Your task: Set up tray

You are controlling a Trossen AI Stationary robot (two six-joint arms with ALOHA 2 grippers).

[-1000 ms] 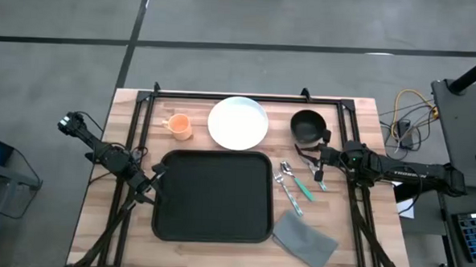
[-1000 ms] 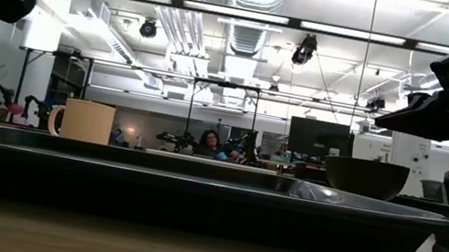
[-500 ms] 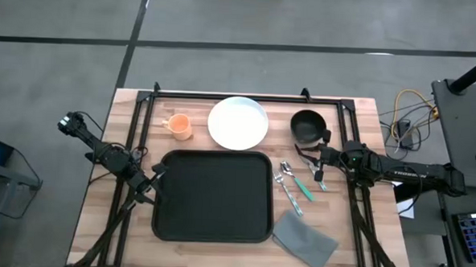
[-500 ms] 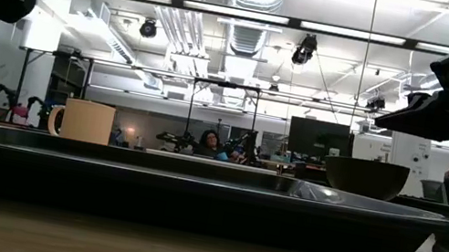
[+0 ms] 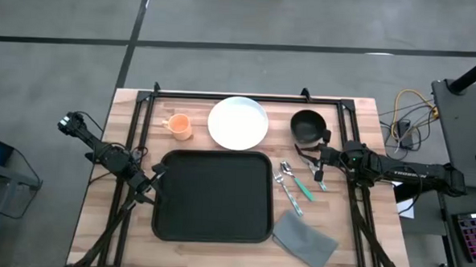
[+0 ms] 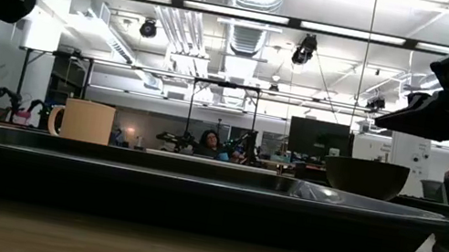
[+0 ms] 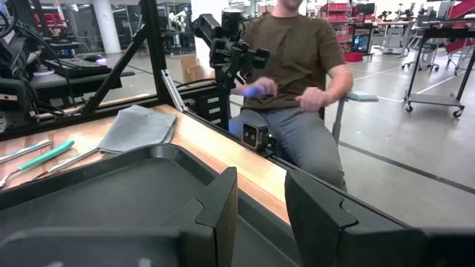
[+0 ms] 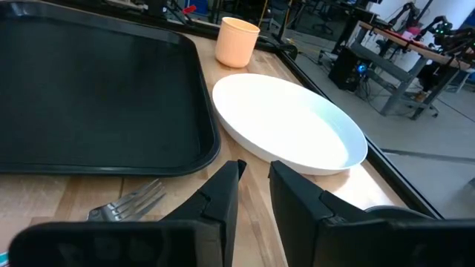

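jaws of the left gripper [image 7: 260, 215] stand slightly parted with nothing between them, poised just beside the left rim of the tray [image 5: 213, 196]; compared with the views from a second ago nothing has shifted, neither arm nor any item. the tray lies flat at the middle of the wooden surface [image 5: 97, 224], bare inside. behind it, from left to right, stand the orange cup [image 5: 179, 126], the white plate [image 5: 238, 122] and the dark bowl [image 5: 307, 125], all outside the tray. to the tray's right lie a fork [image 5: 281, 180], a spoon [image 5: 292, 191] and a green-handled utensil [image 5: 302, 187], with the grey cloth [image 5: 306, 238] near the front right corner. jaws of the right gripper [image 8: 253, 194] are also a little apart and empty, held above the cutlery between bowl and cloth. a person [image 7: 300, 81] sits beyond the surface's edge in the left wrist view. judged from this stillness, loading has not begun: every item is yet to be placed, and both arms appear to pause before a first grasp. the left one looks set for the tray rim, the right for the cutlery or the plate.
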